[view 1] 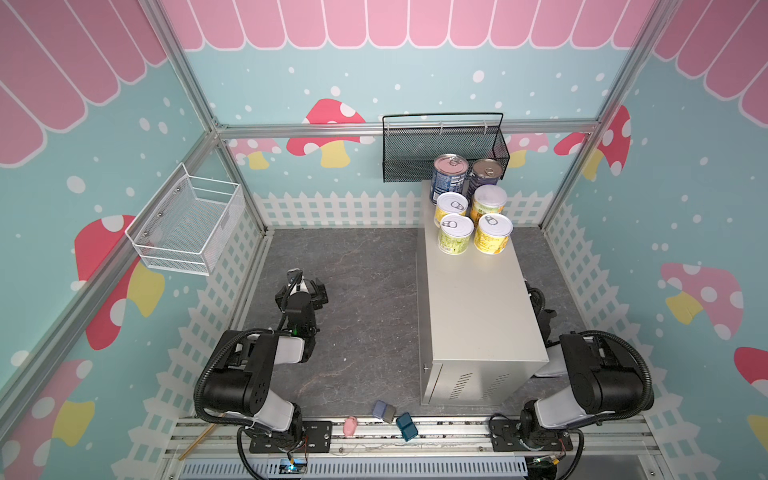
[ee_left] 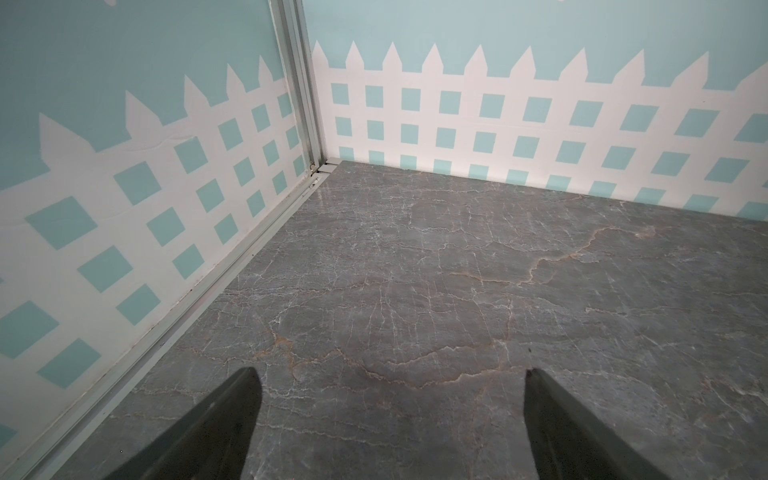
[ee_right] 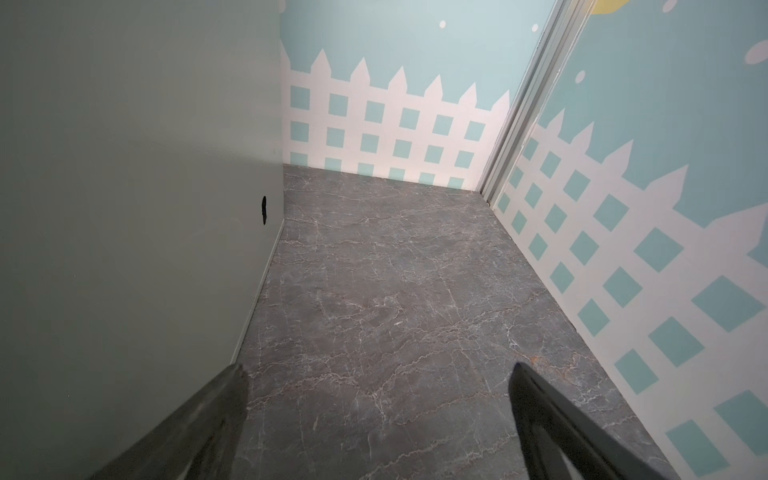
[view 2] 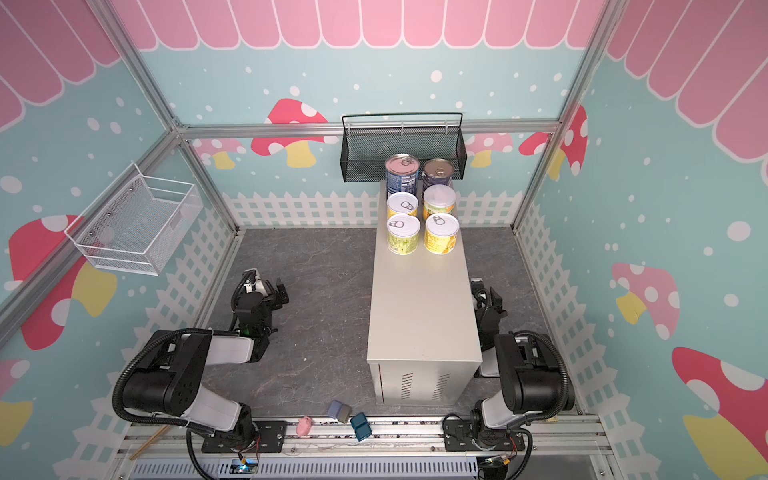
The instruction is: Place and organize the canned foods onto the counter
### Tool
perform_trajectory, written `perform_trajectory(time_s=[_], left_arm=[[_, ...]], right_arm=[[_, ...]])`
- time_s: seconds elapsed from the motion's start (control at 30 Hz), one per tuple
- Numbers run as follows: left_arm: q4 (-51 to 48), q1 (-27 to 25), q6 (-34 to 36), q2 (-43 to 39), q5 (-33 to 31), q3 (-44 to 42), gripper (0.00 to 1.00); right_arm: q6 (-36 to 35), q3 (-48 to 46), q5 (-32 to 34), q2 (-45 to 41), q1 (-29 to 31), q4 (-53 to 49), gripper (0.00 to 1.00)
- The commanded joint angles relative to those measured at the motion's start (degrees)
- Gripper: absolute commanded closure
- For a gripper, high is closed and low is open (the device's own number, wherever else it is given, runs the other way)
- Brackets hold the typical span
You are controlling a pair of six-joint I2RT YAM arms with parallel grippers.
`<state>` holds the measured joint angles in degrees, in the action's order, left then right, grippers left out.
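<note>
Left jaws: spread wide and holding nothing; in the left wrist view the two dark fingertips (ee_left: 226, 428) stand apart over bare marbled floor (ee_left: 415, 291).
Right jaws: also spread wide and holding nothing; in the right wrist view the fingertips (ee_right: 569, 432) frame floor, with the cabinet's plain side wall (ee_right: 124, 208) close alongside.
Left arm (view 1: 249, 374): folded low on the floor left of the cabinet, well apart from it, its wrist pointing toward the far wall.
Right arm (view 2: 528, 374): folded low in the gap between the cabinet's right side and the right wall; in both top views its wrist is partly hidden by the cabinet.
Worktop (view 1: 478, 299): the flat beige-grey top of the metal cabinet, whose near face carries vent slots; its near half is bare.
Tall blue cans (view 1: 449, 176): two, upright, side by side at the far edge of the worktop, in front of the black mesh basket (view 1: 415, 153).
Short yellow cans (view 1: 456, 235): four, upright, in two rows of two just in front of the blue pair; three show pull tabs, and the far-right one (view 2: 439, 199) shows a plain pale lid.
Can group: all six sit close together at the far end of the worktop, two columns by three rows.
White wire basket (view 1: 187, 224): mounted on the left wall.
Small blocks (view 1: 383, 410): blue-grey, teal and pink pieces at the floor's near edge, beside the rail.
</note>
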<state>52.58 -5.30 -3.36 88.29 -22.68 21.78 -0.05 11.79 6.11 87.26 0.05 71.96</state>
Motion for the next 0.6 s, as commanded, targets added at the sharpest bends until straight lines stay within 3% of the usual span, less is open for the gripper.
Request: perform_trajectory(time_s=[0.0, 0.57], left_arm=[[1.6, -0.1, 1.0, 0.3, 0.3, -0.6, 0.00], [1.6, -0.1, 1.1, 0.4, 0.5, -0.6, 0.01]], right_arm=[[-1.4, -0.5, -3.4, 0.3, 0.5, 4.3, 0.01], [-2.1, -1.0, -3.5, 0.3, 0.9, 5.4, 0.00]])
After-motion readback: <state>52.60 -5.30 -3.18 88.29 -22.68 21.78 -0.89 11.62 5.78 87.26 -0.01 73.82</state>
